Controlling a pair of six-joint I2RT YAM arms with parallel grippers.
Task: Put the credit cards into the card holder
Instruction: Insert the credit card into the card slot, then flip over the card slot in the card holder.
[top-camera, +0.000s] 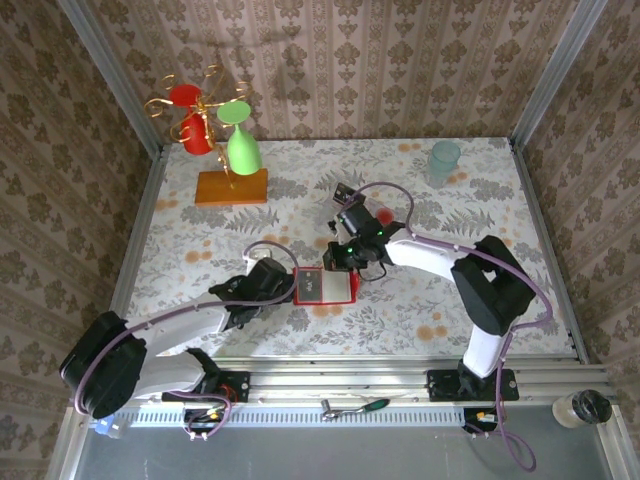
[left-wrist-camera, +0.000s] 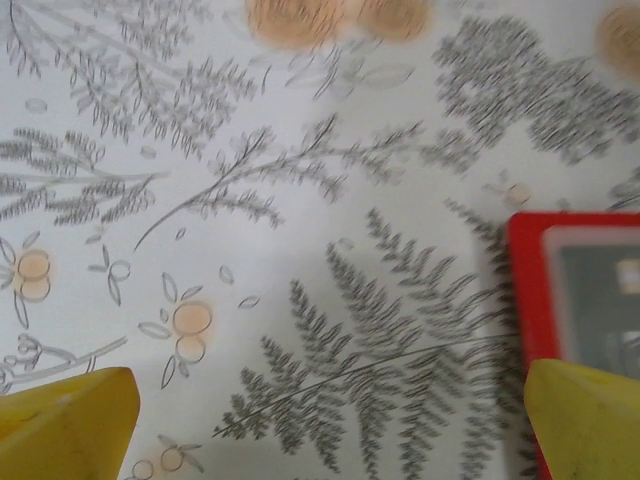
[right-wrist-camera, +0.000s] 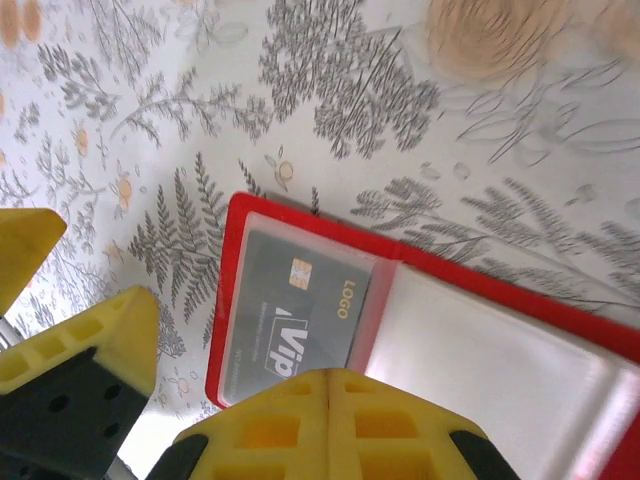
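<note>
Hiding part of the card holder (right-wrist-camera: 229, 300), right gripper (right-wrist-camera: 327, 420) pressed closed, empty, left gripper (left-wrist-camera: 330, 400) spread wide, empty

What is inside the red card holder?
In the card holder, a dark card printed Vip and LOGO sits in one clear pocket. The other pocket looks empty, but the right gripper covers part of its far edge.

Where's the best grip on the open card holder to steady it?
Probably the left red border of the card holder, approached low from the left, where the open left gripper sits. It lies open and flat, offering only thin edges; the black card fills that pocket, so pinch shallow.
</note>
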